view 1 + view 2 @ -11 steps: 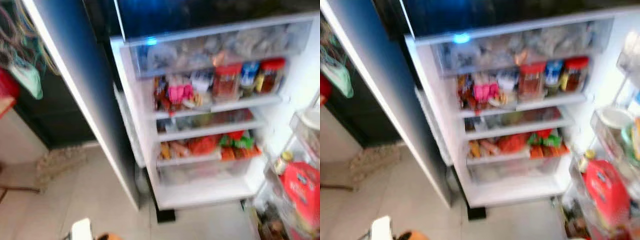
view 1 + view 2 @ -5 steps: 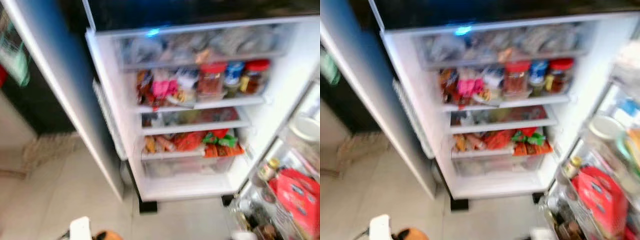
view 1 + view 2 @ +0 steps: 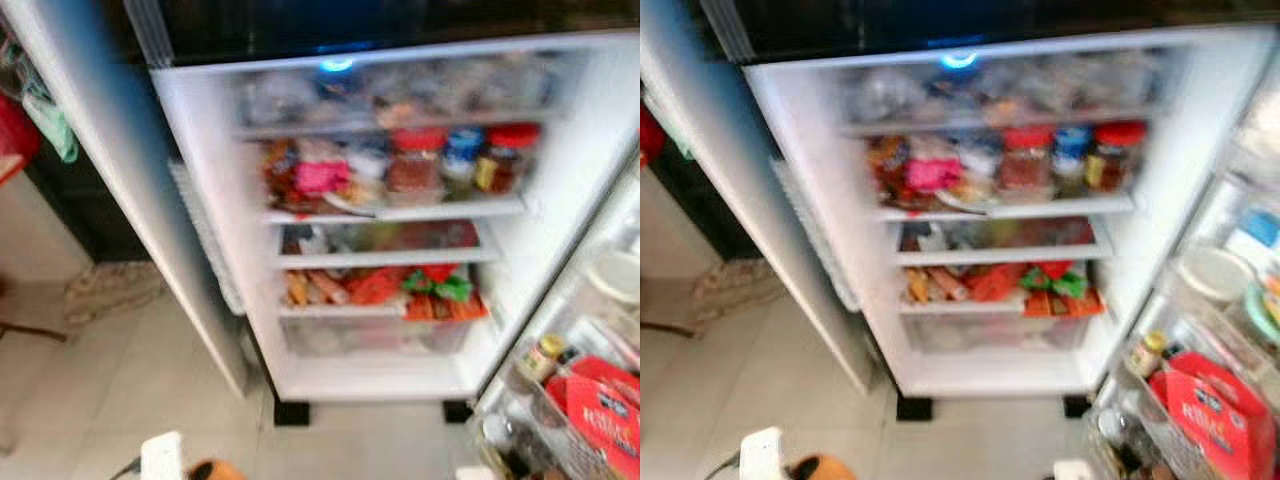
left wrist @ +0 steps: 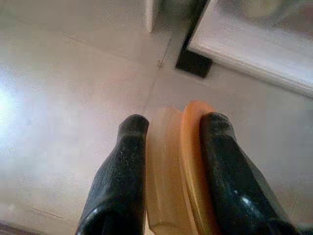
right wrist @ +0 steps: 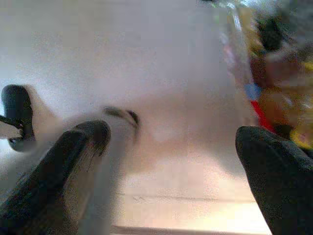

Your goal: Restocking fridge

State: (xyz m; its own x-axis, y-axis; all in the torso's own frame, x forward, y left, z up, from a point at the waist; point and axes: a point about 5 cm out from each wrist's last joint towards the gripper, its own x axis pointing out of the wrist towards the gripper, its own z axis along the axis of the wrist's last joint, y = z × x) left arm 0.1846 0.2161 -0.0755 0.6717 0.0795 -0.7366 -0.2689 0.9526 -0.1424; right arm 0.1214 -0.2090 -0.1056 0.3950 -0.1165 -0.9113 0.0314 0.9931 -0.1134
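Fridge shelves (image 3: 395, 212) stocked: red-lidded jars (image 3: 415, 165) above, orange packets (image 3: 380, 288) below; fridge on tiled floor (image 3: 120, 380).

Our left gripper (image 4: 168, 132) has two thick, glossy black fingers (image 4: 117, 181) with rounded tips and faint speckling. Our right gripper (image 5: 171, 147) has matching black, rounded fingers (image 5: 274, 176), blurred here.

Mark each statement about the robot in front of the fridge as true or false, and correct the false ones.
1. The fridge stands open. True.
2. The left end effector is empty. False: its fingers are shut on an orange object.
3. The right end effector has its fingers spread apart. True.
4. The red-lidded jars sit on the floor. False: they stand on a fridge shelf.
5. A red carton sits in the door rack. True.
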